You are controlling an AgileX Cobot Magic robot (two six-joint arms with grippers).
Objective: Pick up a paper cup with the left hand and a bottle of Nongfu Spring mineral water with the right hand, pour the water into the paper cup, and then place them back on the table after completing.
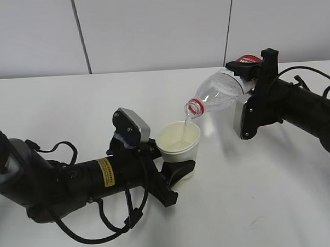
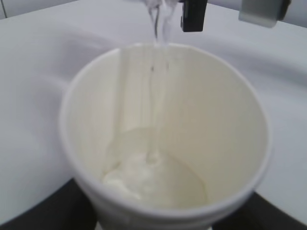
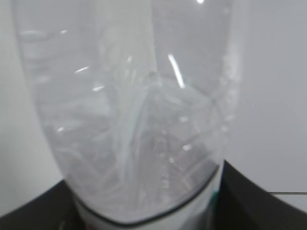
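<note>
The paper cup (image 1: pixel 179 144) sits upright between the jaws of the left hand (image 1: pixel 175 175), which grip it low on its wall, one black finger curving round its base on the near side. It is held just above the white worktop (image 1: pixel 256 207), close to the middle. The cup is plain cream-white with a rolled rim, and from the left wrist camera a shallow pool of water (image 2: pixel 153 179) lies at its bottom.

Over it the bottle (image 1: pixel 221 91) is tipped neck-down to the left, its mouth with the red ring (image 1: pixel 195 107) just above the cup's far rim. A thin stream of water (image 1: pixel 185 128) falls from the mouth into the cup. The bottle is clear ribbed plastic with a red label at its base end, which is clamped in the jaws of the right hand (image 1: pixel 250 76). Through the right wrist camera the clear wall (image 3: pixel 129 120) fills the view, the dark jaws closed round it at the bottom edge.
</note>
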